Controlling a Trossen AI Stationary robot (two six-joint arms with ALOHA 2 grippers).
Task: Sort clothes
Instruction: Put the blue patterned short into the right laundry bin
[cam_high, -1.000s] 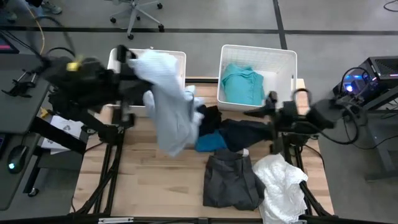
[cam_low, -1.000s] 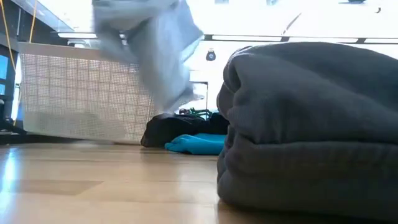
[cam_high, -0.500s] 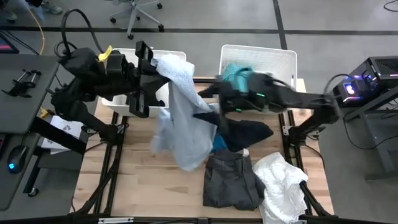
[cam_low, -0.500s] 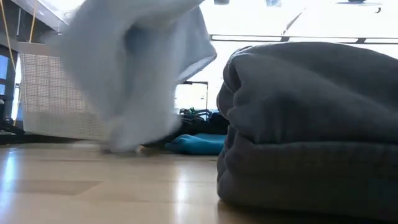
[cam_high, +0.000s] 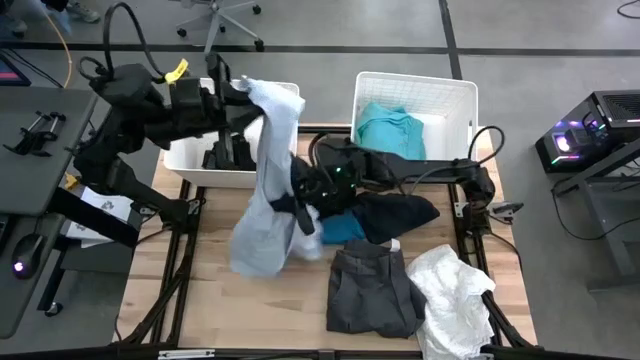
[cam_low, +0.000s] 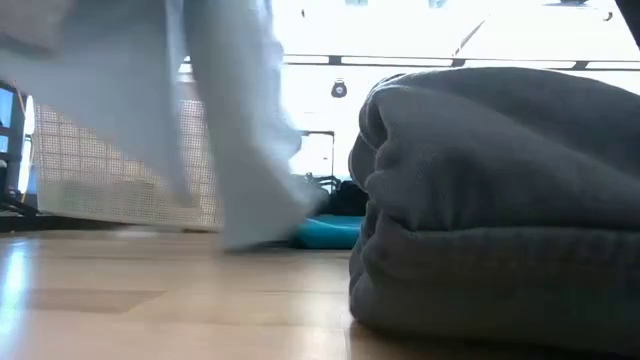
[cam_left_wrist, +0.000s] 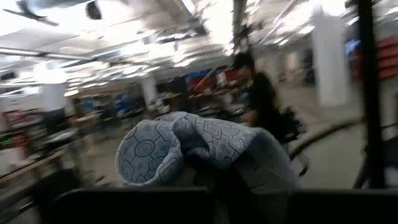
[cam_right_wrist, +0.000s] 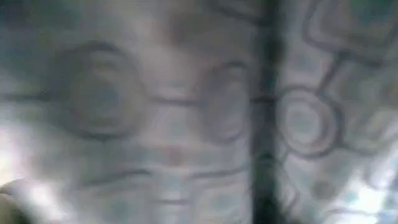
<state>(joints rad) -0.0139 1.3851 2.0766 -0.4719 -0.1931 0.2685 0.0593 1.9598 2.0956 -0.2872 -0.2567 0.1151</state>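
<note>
Overhead, our left gripper (cam_high: 243, 92) holds the pale grey-blue patterned garment (cam_high: 262, 190) aloft; whether our right gripper (cam_high: 297, 212), against its hanging folds, has closed, we cannot tell.

Two baskets stand side by side at the table's far edge, the left basket (cam_high: 190, 160) and the right basket (cam_high: 455, 105) holding a folded garment (cam_high: 390, 135). A long garment (cam_high: 265, 200) hangs over the table's left middle. Near the front right lie a folded garment (cam_high: 370, 290) and a crumpled one (cam_high: 455, 300).
</note>
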